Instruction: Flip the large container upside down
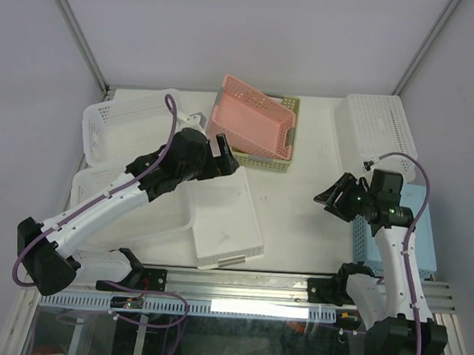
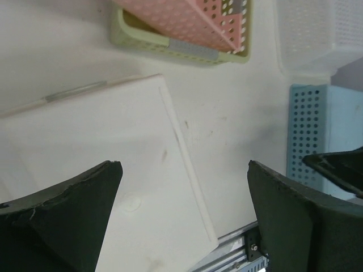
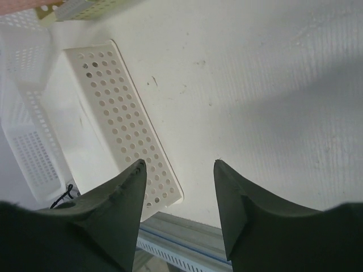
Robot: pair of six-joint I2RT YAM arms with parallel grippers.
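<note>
The large white container [image 1: 222, 217] lies on the table at front centre-left with a flat, solid face up. It fills the lower left of the left wrist view [image 2: 113, 158]. Its perforated side wall shows in the right wrist view [image 3: 122, 119]. My left gripper [image 1: 226, 157] is open and empty, hovering over the container's far edge; in its own view the fingers [image 2: 184, 164] stand wide apart above the container's right edge. My right gripper [image 1: 330, 198] is open and empty, above bare table to the right of the container, and its own view [image 3: 178, 162] shows it looking toward the container's corner.
A pink basket [image 1: 253, 118] sits tilted in a yellow-green basket [image 1: 282, 160] at the back centre. White perforated baskets stand at back left [image 1: 120, 118], left [image 1: 91, 186] and back right [image 1: 381, 126]. A light-blue basket [image 1: 423, 229] is under the right arm. A metal rail [image 1: 254, 287] runs along the near edge.
</note>
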